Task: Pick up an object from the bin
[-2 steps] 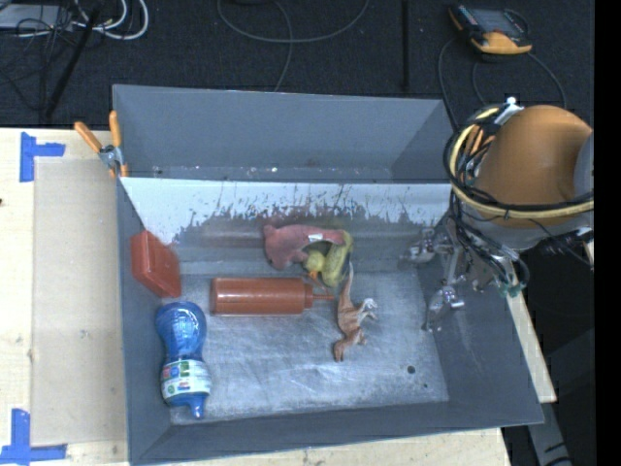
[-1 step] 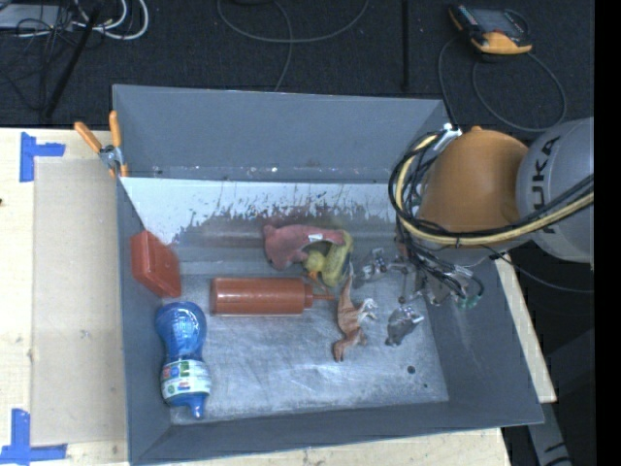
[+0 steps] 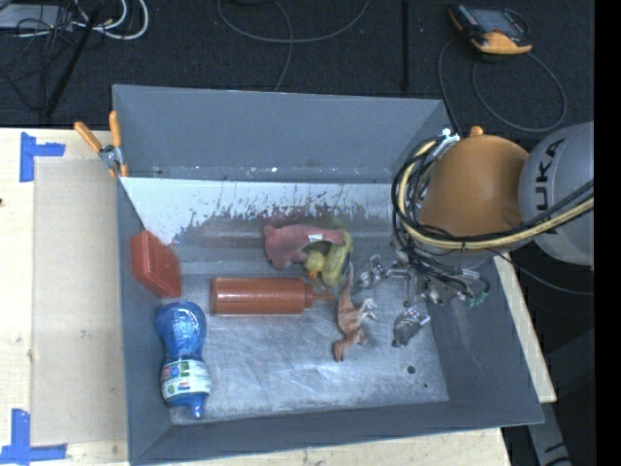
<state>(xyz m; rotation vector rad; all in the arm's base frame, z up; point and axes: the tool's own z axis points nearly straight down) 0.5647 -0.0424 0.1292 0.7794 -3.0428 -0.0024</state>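
Orange toy figure (image 3: 347, 326) on the bin (image 3: 291, 134) floor, gripper (image 3: 408, 311) just right of it.
It lies right of centre, long axis running near to far; its head end is hard to make out. Gripper spread or closed, I cannot tell.

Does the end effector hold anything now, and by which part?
Nothing is seen held. The end effector is low in the bin, just right of a small brown toy figure.
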